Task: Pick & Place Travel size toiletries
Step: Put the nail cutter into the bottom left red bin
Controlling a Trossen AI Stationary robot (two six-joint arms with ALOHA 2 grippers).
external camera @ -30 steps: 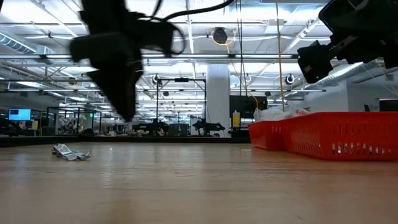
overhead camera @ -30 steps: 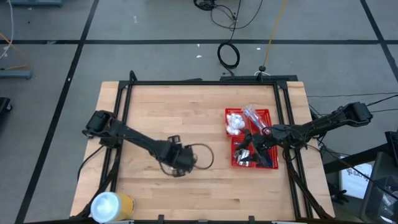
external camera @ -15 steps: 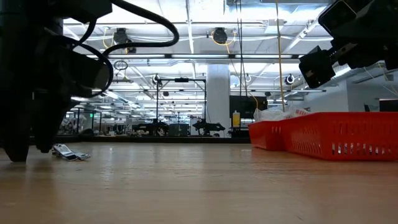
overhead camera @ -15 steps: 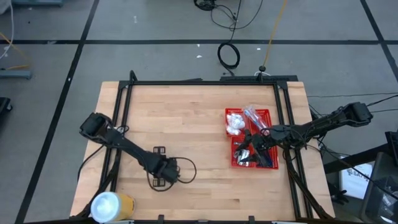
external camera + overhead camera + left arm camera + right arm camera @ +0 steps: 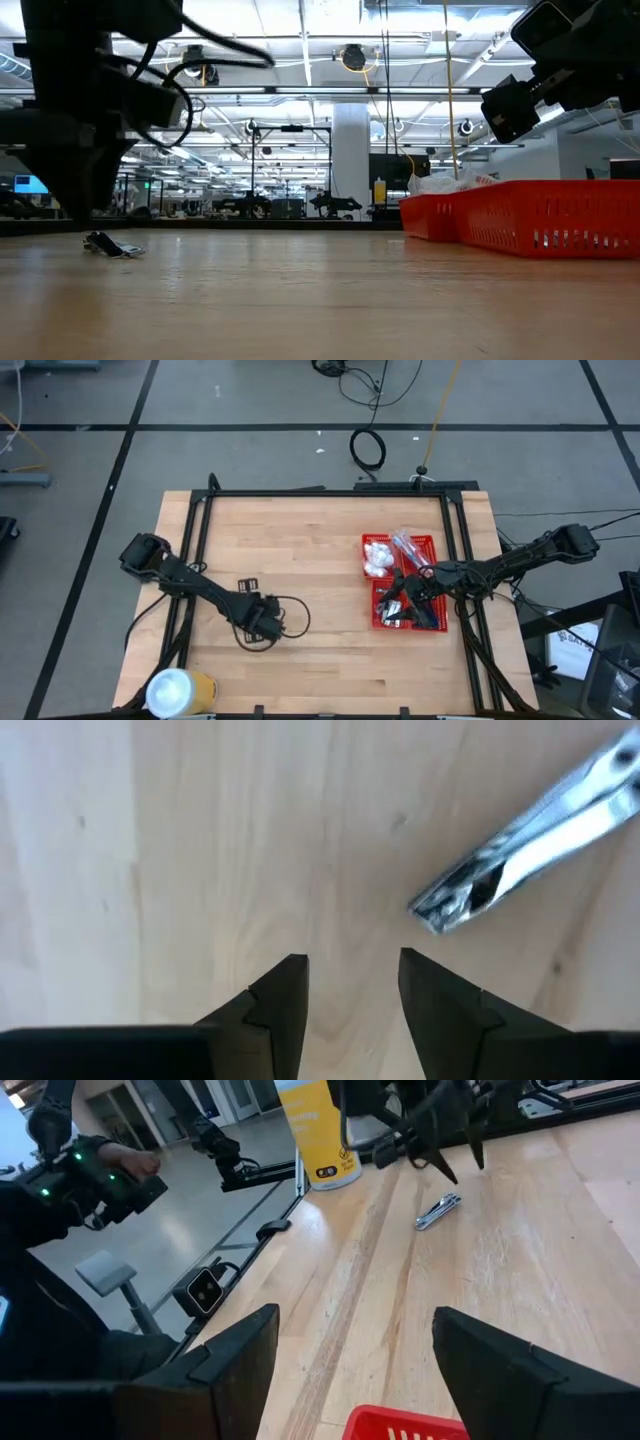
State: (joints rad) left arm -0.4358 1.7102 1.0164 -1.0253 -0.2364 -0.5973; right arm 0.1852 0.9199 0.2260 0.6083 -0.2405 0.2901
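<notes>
One small silver-grey toiletry item (image 5: 247, 584) (image 5: 520, 850) (image 5: 113, 245) (image 5: 437, 1211) lies flat on the bare wood, left of the table's middle. My left gripper (image 5: 256, 616) (image 5: 350, 985) points down at the table just to the left of it, open and holding nothing. My right gripper (image 5: 405, 598) (image 5: 355, 1350) hovers above the red basket (image 5: 432, 622), open wide and empty. The basket holds white packets (image 5: 377, 556), blue-handled pieces (image 5: 408, 544) and darker small items in its near compartments.
A large white-and-yellow roll (image 5: 180, 690) (image 5: 318, 1130) stands at the near left corner. The red basket (image 5: 540, 225) sits at the table's right side. A black frame (image 5: 320, 492) borders the far and side edges. Bare wood lies between the silver item and the basket.
My left gripper has travelled from the table's middle toward its left edge, dipping low toward the near side and then coming back up beside the silver item. It has stayed open. The silver item has not moved.
</notes>
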